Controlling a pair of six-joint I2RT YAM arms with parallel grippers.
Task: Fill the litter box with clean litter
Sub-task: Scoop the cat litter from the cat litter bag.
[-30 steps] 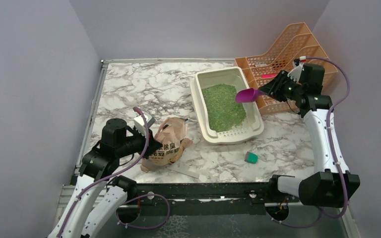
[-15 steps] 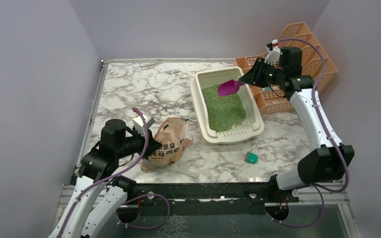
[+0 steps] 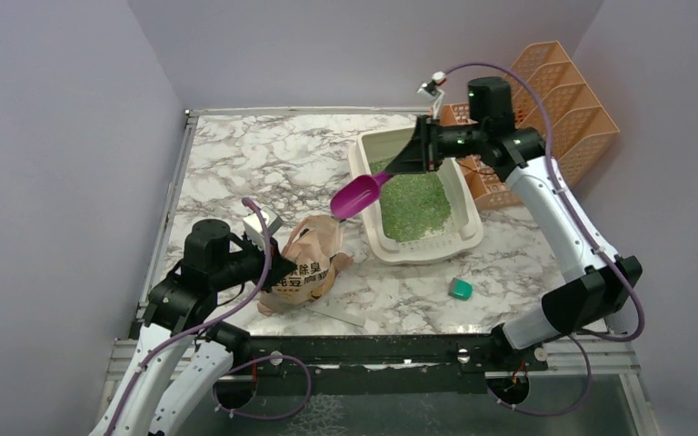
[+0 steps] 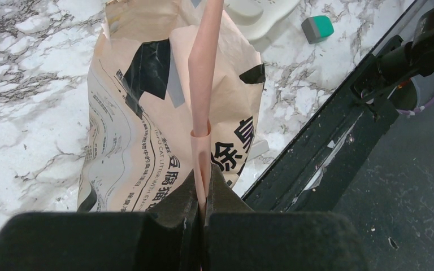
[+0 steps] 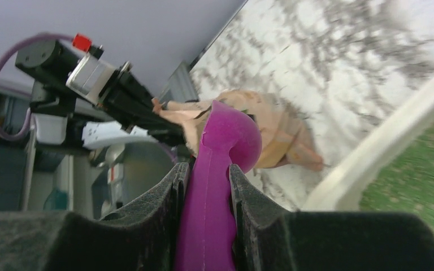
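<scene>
R gripper [image 3: 411,156], upper centre of the top view, is closed on the handle of a magenta scoop [image 3: 356,197]. In the wrist view the handle is pinched tight between both pads, w/ no gap. The scoop is held in the air, bowl pointed down-left, and in the top view the bowl overlaps the left rim of the litter box [image 3: 429,251]. Whether anything is in the bowl can't be told.

The litter box is set on the marble table [image 3: 264,163], right of centre. The clean litter [image 3: 413,202] is spread over its floor as a green layer. An orange mesh rack [image 3: 574,118] is placed just beside the box, upper right.

L gripper [image 4: 203,195], lower left in the top view, is clamped fully on a paper flap of the tan bag [image 4: 141,113]. The bag is held roughly upright on the table, near the box's lower-left corner but apart from it. A small teal block [image 3: 460,289] is seen on the table below the box, lower centre-right.
</scene>
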